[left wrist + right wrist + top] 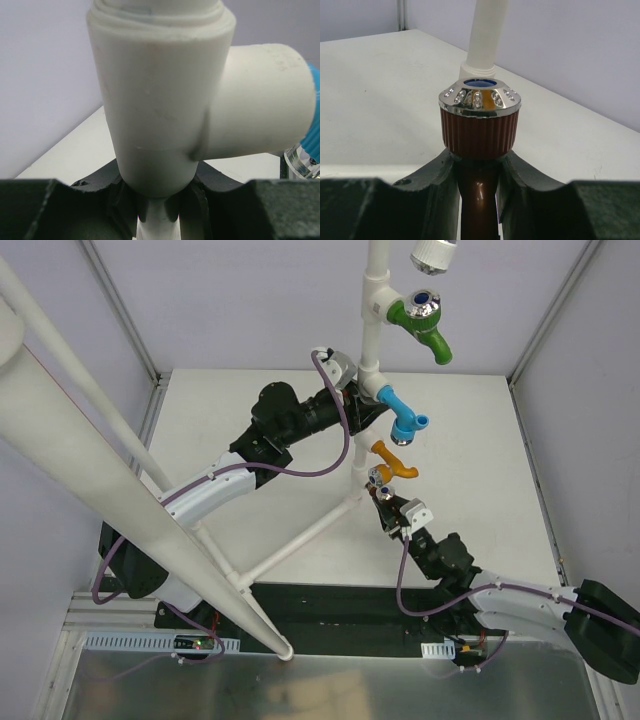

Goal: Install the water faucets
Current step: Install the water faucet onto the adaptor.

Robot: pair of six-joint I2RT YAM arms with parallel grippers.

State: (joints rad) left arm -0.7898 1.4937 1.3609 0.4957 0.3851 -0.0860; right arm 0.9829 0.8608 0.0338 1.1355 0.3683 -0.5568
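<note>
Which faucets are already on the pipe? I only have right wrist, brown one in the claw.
Observer: The green faucet, blue faucet and orange faucet look mounted on the upright white pipe, green highest.
Operator: Left arm?
Observer: The left claw grips that pipe just under the tee fitting that carries the blue faucet.
Operator: Brown versus orange?
Observer: In the top view the brown faucet, held in the right claw, sits just below the orange one, close to the pipe.
</note>
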